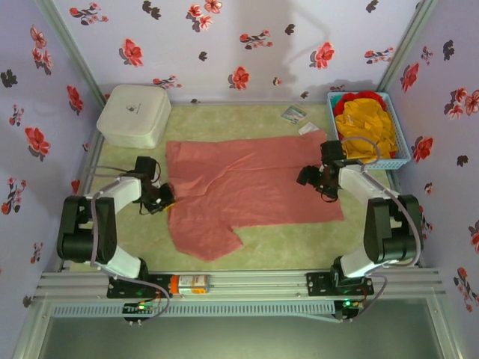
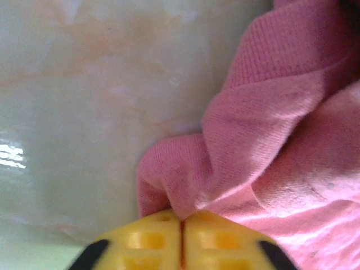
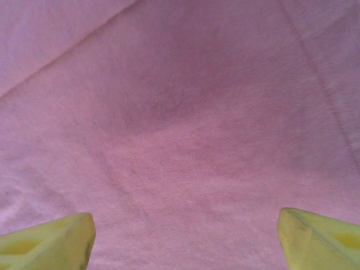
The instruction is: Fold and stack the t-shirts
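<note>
A salmon-pink t-shirt (image 1: 247, 187) lies spread flat across the middle of the table. My left gripper (image 1: 162, 199) sits at the shirt's left edge, shut on a pinched fold of the pink cloth (image 2: 180, 185), its yellow fingers (image 2: 152, 239) pressed together. Over the shirt's right part, my right gripper (image 1: 313, 178) stands open, with flat pink cloth (image 3: 180, 135) below it and nothing between its yellow fingertips (image 3: 56, 244). Mustard-yellow t-shirts (image 1: 365, 127) and a red one (image 1: 359, 97) lie heaped in a blue basket.
The blue basket (image 1: 400, 158) stands at the back right. At the back left sits a white rounded-square box (image 1: 135, 114). Two small cards (image 1: 294, 114) lie behind the shirt. Flowered walls close in the table on three sides.
</note>
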